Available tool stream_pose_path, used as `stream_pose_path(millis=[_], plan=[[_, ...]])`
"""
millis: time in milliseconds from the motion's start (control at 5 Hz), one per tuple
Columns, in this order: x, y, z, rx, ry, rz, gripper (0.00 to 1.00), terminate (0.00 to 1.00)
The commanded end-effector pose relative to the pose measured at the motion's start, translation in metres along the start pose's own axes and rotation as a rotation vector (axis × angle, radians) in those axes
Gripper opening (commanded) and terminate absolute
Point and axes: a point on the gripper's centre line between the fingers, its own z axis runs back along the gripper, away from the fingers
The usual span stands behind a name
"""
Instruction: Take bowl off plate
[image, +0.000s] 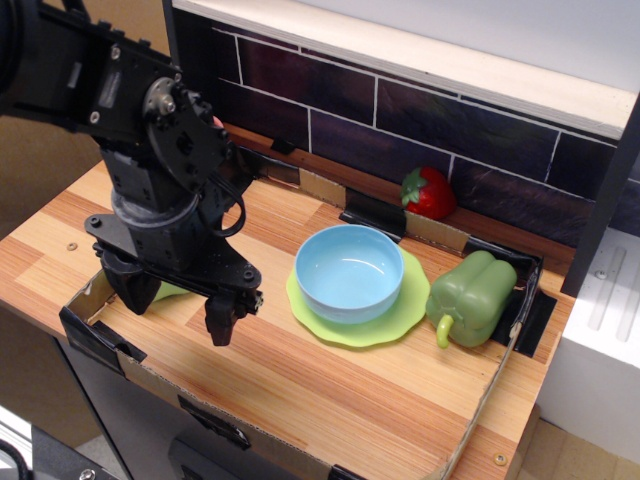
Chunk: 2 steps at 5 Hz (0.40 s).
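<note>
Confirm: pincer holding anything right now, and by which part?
Nothing held. The pincer hangs open and empty over the wood, left of the bowl, which sits on the plate.

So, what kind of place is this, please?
Probably a toy kitchen counter: a wooden top under a dark tile wall, with a plastic strawberry, pepper, and a bowl on a plate.

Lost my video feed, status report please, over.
Gripper open, empty, left of plate. Bowl on plate, untouched. Path clear; pepper beyond on right.
</note>
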Motion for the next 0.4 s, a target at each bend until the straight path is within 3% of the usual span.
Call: stream_pose_path(millis=[0, 200], plan=[[0.0, 0.0, 0.0, 0.0, 0.0, 0.0, 1.0, 0.0], [0.023, -0.004, 0.009, -0.011, 0.042, -0.029, 1.0, 0.0]])
